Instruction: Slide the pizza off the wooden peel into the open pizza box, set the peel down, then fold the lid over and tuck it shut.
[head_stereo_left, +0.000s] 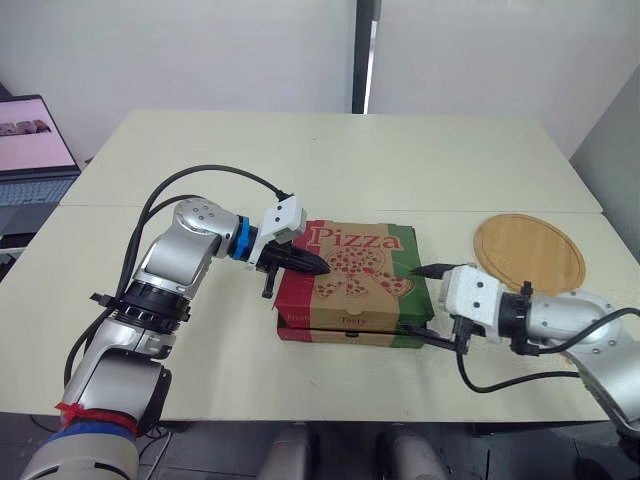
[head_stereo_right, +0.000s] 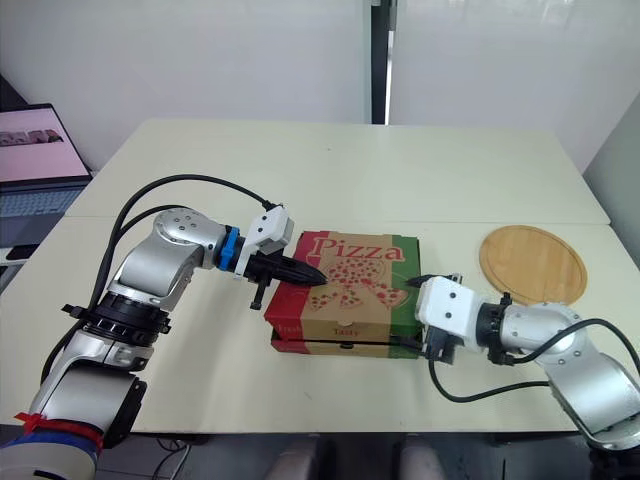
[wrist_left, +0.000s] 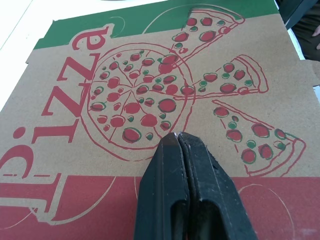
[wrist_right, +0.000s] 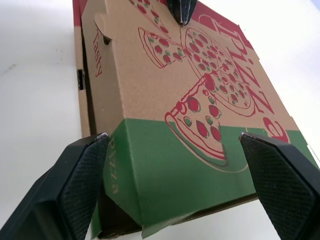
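1. Pizza box (head_stereo_left: 355, 280) lay flat on the cream table (head_stereo_left: 330, 160) between the two arms. Its printed lid was folded down over the base, so the work looked to be at the tucking stage.
2. The round wooden peel (head_stereo_left: 528, 252) lay on the table well to the right of the box, beyond the right forearm and held by nothing. That part of the job looked done.
3. The left gripper (head_stereo_left: 318, 266) had its two black fingers pinched together with nothing between them. The tips rested on the lid near its left end, most likely to press it flat while the flap was seated.
4. That arm reached in from the left with the elbow bent outward and the wrist angled down onto the cardboard.
5. The right gripper (head_stereo_left: 425, 303) was spread wide, its fingers (wrist_right: 82, 175) straddling the green right end of the box. It appeared poised to square that end or steady it.
6. The right forearm lay low along the table, pointing left at the box.
7. In the right wrist view the green corner gaped slightly above the base, so the tuck seemed unfinished.
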